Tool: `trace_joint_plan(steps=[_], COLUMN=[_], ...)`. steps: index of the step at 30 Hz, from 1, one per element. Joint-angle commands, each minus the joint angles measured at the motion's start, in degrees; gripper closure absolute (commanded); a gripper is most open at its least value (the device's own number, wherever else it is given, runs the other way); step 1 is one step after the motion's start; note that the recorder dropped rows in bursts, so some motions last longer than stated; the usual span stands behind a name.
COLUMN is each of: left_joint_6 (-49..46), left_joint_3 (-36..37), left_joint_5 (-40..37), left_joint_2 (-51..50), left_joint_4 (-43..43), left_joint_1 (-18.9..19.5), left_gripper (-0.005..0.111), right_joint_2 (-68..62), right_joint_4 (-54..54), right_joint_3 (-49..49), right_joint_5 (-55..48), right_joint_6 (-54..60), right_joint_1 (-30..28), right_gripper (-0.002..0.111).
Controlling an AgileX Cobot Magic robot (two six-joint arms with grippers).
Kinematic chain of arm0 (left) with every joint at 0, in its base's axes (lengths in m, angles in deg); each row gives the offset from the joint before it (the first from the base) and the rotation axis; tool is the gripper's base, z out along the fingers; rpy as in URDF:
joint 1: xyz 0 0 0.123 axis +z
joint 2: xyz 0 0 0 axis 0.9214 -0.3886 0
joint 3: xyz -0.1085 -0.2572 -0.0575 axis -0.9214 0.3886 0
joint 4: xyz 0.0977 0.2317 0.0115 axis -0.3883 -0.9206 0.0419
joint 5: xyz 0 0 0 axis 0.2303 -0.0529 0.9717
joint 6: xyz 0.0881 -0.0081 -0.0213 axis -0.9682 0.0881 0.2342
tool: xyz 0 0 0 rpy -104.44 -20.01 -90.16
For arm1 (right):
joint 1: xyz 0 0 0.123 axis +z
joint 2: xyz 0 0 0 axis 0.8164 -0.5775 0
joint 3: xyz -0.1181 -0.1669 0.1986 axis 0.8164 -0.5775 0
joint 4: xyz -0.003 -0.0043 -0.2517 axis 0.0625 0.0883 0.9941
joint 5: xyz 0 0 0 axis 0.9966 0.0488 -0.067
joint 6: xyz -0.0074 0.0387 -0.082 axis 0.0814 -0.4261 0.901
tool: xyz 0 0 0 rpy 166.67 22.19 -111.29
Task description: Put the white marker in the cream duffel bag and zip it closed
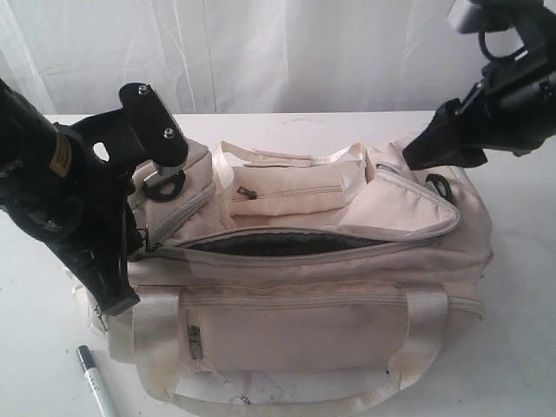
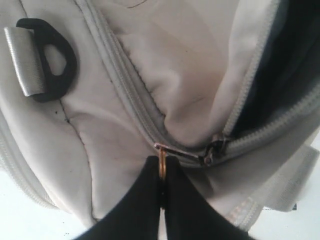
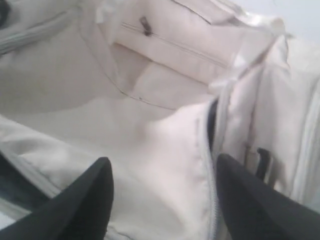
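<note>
**Marker lies on the worktop; bag unzipped; left jaws pinch the zip ring**

Nearest the camera, the white marker [image 1: 94, 382] lies flat on the white worktop [image 1: 35, 347], outside the bag and just off its front left corner; its dark grey cap points away from the camera and its barrel runs out of the lower edge of the exterior view; nothing touches it. Just behind it sits the cream duffel bag [image 1: 295, 330], long side toward the camera; a shiny webbing strap [image 1: 161, 339] wraps down its front on either side of a zipped front pocket [image 1: 295, 300]. Above the pocket the main zipper [image 1: 347, 252] gapes along most of the top, showing dark grey lining [image 1: 278, 245]. At the left end of that zipper the left jaws are pressed fully together on the small metal zipper pull ring [image 2: 161, 162]; a black plastic loop [image 2: 55, 60] sits on the bag's end panel near them. Farther back, a zipped top pocket [image 1: 291, 195] lies across the bag. Over the bag's right end the right jaws stand wide apart with nothing gripped; cream fabric lies beneath them, and whether they touch it I cannot tell. A white curtain [image 1: 261, 52] hangs behind.
</note>
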Motion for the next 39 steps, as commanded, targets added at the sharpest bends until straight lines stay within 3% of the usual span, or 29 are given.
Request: trace_joint_plan(steps=[1,12,21,35,39], left_joint_6=[-0.2,-0.2,-0.2,-0.2,0.0], left_joint_3=[0.5,0.5,0.5,0.5,0.5], left_joint_5=[-0.2,0.1,1.1,1.2,1.2], left_joint_2=[0.1,0.1,0.1,0.1,0.1], left_joint_4=[0.5,0.6,0.8,0.9,0.9], left_joint_1=[0.1,0.1,0.1,0.1,0.1], left_gripper=[0.107,0.107,0.107,0.107,0.107], right_joint_2=[1.0,1.0,-3.1,-8.5,-10.1], right_joint_4=[-6.1,-6.1,-6.0,-6.0,-6.0], right_joint_3=[0.6,0.6,0.6,0.6,0.6], right_joint_5=[-3.9,-1.5,1.8,4.2,5.7], right_joint_6=[13.4,27.5,30.1,33.8,33.7], right_joint_1=[3.2,13.8,20.4,25.6,25.6], right_gripper=[0.051,0.051,0.051,0.051,0.046])
